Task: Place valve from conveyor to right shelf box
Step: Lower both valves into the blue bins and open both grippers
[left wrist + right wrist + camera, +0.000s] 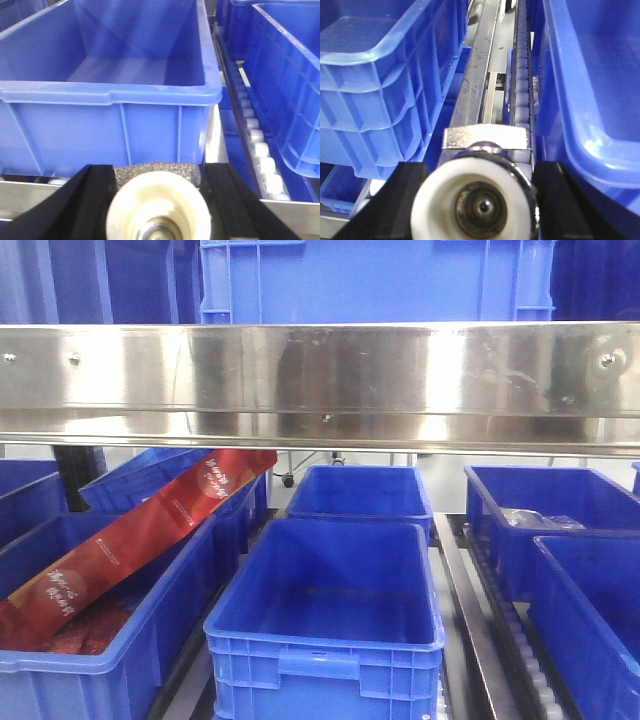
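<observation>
Right wrist view shows the right gripper [482, 172] closed on a white valve [475, 207], squeezing it from both sides. Left wrist view shows much the same thing: the left gripper [159, 175] is closed on a cream valve [157, 207] that has a rough grey part on top. So both valves are in the grippers, up at the shelf, and the conveyor is not in any view. In front of the right gripper runs a roller track [520, 85], with a left-hand box [385, 75] on one side and the right shelf box [580, 105] on the other. The white valve sits low, beside that box's wall and not above its open top. The front view shows a shiny steel beam [320, 370] across the shelf, a blue middle box [325, 635] under it, and a red packet [150, 530] leaning out of a far-left box [100, 665]. The step looks like the carry: the pick-up is done and the drop is not yet done. Next, the right gripper likely needs to rise over the rim, move right until the valve hangs over the inside of the box, go down a little, and then open. It should mind the rim and the steel beam so nothing bumps.
</observation>
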Robot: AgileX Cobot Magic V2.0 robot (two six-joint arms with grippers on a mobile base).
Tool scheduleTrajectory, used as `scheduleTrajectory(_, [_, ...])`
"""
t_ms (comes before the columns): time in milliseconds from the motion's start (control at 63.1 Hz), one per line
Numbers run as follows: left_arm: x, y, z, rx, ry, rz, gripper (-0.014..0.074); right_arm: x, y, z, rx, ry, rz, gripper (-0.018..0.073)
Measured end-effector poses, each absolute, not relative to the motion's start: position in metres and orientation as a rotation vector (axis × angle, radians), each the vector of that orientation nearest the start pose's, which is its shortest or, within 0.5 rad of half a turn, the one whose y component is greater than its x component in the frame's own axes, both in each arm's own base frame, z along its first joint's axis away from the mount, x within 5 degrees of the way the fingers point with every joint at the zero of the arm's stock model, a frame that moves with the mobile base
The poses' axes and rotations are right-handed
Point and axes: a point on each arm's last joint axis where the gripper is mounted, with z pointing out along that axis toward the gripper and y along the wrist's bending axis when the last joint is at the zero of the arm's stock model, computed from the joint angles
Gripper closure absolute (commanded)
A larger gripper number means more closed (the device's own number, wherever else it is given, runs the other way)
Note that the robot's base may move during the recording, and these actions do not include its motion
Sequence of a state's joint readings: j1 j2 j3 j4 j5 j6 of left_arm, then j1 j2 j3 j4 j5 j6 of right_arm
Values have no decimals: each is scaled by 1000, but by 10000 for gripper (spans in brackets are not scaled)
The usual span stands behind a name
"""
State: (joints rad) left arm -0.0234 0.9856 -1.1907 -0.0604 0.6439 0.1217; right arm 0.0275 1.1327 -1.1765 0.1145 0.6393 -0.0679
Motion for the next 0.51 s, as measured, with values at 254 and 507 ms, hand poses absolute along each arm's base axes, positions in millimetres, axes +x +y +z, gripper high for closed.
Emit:
scheduleTrajectory(254, [195,-8,442,117,1918,-1,707,240,13,406,-45,2076,102,726])
scheduleTrajectory(507, [195,-8,442,117,1918,-1,707,240,13,406,-45,2069,102,726])
